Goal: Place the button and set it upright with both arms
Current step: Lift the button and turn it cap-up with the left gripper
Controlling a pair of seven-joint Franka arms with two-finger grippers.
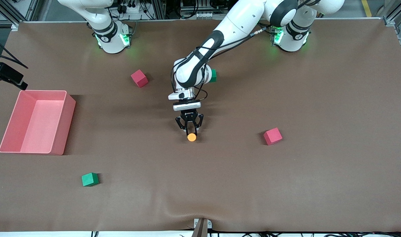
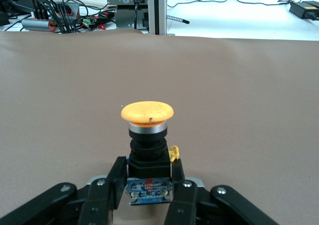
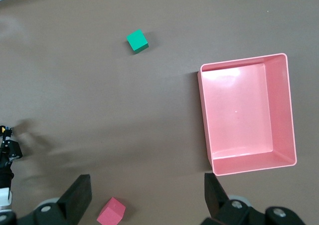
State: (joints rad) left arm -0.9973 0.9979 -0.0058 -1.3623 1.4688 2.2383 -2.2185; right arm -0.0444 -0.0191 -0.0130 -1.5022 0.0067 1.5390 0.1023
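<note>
Between my left pincer's [image 1: 189, 129] fingers [image 2: 115, 181] sits the button [image 2: 147, 135], pinched by its dark body, orange cap pointing away from my wrist. From the front camera the cap [image 1: 191, 137] shows just past my fingertips, over the middle of the brown table [image 1: 318, 181]; I cannot tell whether it touches the cloth.

Near that pincer, toward the left arm's end of the table, lies a red cube [image 1: 272, 136]. A green cube [image 1: 213, 75] peeks out beside my left forearm, closer to the bases than the pincer.

My right pincer [image 3: 147, 197] waits high up with its fingers [image 3: 76, 199] spread wide and nothing between them; the front camera shows that arm's base and, at the picture's left edge, the pincer. Below it, in the right wrist view, lies the pink bin [image 3: 207, 135], which holds nothing I can see: only its bare pink floor shows. Seen from the front, the bin [image 1: 60, 126] rests well apart from my left pincer, toward the right arm's end of the table.

Another red cube [image 1: 139, 78] lies between the bin and the bases, and shows just beside my right fingers in the wrist view. A second green cube [image 1: 89, 179] lies nearer the front camera than the bin.
</note>
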